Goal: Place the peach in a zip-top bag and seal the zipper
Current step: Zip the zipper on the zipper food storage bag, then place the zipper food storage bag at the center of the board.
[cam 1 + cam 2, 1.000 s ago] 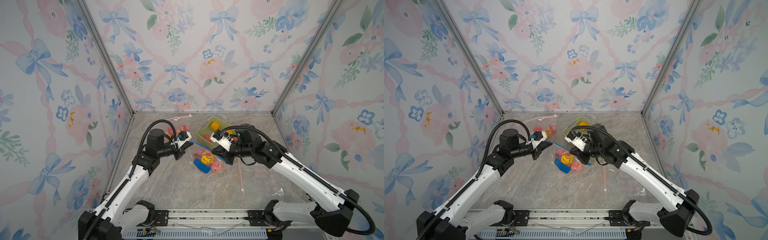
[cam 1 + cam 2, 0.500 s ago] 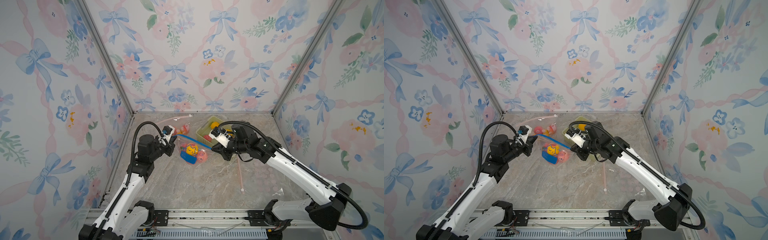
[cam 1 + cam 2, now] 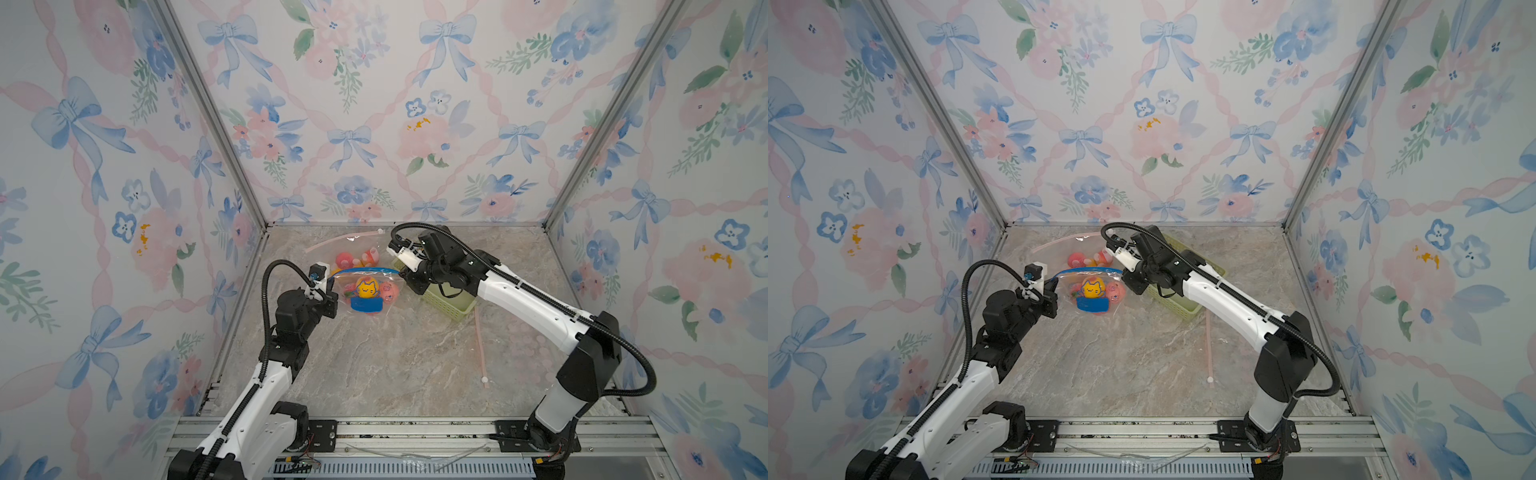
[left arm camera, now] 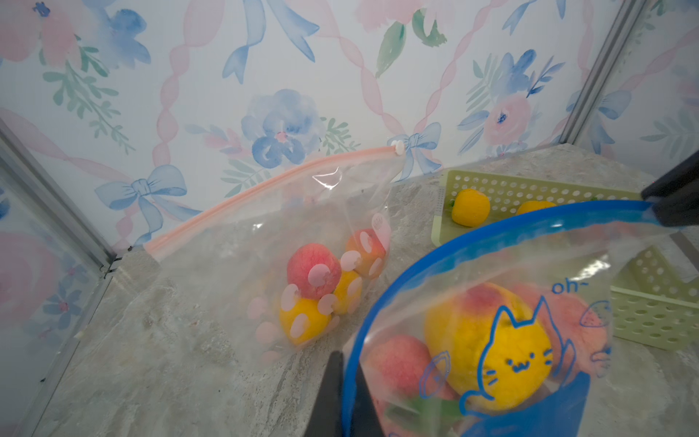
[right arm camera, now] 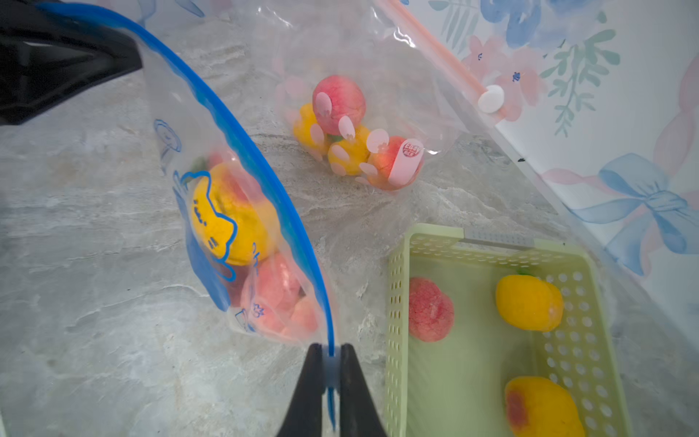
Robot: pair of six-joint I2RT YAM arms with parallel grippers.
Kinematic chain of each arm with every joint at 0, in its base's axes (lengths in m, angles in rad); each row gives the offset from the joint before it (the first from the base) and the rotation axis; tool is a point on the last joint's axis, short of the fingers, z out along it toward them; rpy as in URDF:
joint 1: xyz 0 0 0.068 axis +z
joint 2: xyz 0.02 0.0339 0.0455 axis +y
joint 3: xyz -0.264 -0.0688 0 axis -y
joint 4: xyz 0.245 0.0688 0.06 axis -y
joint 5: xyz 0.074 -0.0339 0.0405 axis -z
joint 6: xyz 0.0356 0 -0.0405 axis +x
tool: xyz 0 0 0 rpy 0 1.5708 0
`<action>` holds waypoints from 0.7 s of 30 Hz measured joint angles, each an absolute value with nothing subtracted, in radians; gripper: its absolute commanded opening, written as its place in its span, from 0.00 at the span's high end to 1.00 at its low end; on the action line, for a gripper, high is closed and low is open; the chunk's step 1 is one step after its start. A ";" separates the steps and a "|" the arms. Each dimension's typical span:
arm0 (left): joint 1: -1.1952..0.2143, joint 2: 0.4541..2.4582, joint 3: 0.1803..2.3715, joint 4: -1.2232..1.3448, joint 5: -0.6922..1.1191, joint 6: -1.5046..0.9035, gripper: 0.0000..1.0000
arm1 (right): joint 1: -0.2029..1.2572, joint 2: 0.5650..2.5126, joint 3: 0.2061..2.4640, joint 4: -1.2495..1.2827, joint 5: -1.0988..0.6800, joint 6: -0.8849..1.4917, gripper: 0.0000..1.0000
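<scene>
Flanking the bag [image 3: 365, 297], left hand [image 3: 332, 281] and right hand [image 3: 404, 276] pinch its edge.

Filled zip-top bag [image 3: 368, 293] between left claw [image 3: 332, 286] and right claw [image 3: 403, 275]

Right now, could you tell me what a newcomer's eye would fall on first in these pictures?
The blue-zippered bag with a cat print, holding peaches, is stretched toward the back of the table between the left fingers and right fingers, each pinching one end of its zipper. Behind it, by the back wall, lies a pink-zippered bag of fruit. A green basket with more peaches sits on the right arm's side.
</scene>
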State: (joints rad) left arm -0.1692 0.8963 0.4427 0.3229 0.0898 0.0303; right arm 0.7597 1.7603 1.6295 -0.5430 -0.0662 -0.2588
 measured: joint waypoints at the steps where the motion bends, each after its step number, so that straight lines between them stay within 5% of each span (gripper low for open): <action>1: -0.169 0.904 0.425 0.348 0.078 0.025 1.00 | 0.762 1.795 1.649 -0.527 -0.047 -0.264 1.00; 17: -0.160 1.013 0.302 0.518 0.044 -0.131 0.92 | 0.762 1.935 1.682 -0.414 -0.014 -0.275 0.85; 21: -0.160 1.008 0.261 0.528 0.022 -0.170 0.75 | 0.763 1.941 1.645 -0.410 -0.030 -0.265 0.78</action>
State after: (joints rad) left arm -0.1600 1.0077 0.2611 0.5282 0.0219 -0.1699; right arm 0.7631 1.9408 1.6451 -0.4095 -0.0296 -0.2646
